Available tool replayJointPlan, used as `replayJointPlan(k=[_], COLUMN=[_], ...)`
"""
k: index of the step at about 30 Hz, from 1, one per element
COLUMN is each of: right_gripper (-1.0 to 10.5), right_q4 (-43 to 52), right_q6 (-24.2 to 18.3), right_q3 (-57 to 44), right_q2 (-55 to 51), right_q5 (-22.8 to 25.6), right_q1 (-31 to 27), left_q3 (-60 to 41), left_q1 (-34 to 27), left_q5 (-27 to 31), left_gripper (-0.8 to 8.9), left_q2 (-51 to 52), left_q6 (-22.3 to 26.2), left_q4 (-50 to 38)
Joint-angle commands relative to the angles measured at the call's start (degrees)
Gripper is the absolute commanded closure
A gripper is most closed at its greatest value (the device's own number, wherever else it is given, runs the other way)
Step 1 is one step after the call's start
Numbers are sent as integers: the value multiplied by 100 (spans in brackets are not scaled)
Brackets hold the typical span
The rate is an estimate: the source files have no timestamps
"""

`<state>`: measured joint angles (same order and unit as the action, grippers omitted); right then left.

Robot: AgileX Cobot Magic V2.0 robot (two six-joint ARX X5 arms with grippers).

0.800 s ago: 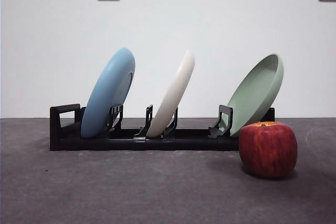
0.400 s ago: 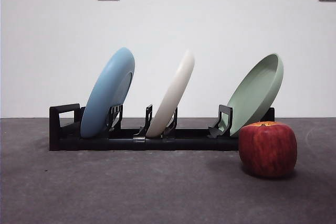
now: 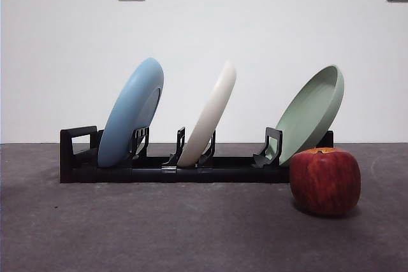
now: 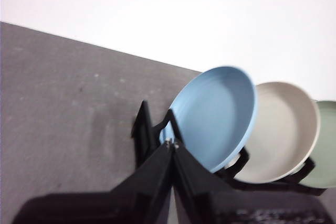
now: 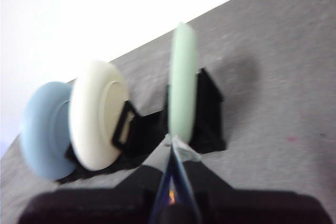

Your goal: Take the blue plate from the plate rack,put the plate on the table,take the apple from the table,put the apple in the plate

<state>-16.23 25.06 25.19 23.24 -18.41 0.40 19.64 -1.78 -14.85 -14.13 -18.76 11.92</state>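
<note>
On the plate rack [image 3: 172, 173], long axis running across the worktop [image 3: 159, 227], blue plate [image 3: 131, 113] at its handle end, on edge, leaning toward the cream plate [image 3: 209, 114], apple [image 3: 325, 180] before the far end, left tool [image 4: 172, 150] and right tool [image 5: 171, 142] both closed, empty.

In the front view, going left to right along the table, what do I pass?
Boxy handle end of the plate rack → blue plate → cream-white plate → pale green plate → apple, which stands on the table nearer the camera than the rack.
</note>
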Motion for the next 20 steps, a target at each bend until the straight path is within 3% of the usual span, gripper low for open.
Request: replayJointPlan(k=[1,9,14,17,20], right_gripper=[957,946,941,836,558], right_q4=[-133,-1311,-2098,-2251,-2271], right_q6=[-293,-1482,-2033,-2059,-2055], right_q3=[490,1985,2671,2874,2942], right_q2=[527,1875,2485,2697,2800], right_q5=[-352,-1023,-1019,-1016,-1016], right_q1=[4,9,13,13,13], left_q3=[466,1969,2754,2999,3128], left_q1=[-15,-13,22,79,160], left_q5=[-446,-1827,-2120,-2153,-2155], left_gripper=[821,821,793,559,391], left_q2=[-555,-2315,-3228,-3567,-3814], left_q6=[197,774,1266,1322,1283], left_q4=[13,1067,1978,2127,2111])
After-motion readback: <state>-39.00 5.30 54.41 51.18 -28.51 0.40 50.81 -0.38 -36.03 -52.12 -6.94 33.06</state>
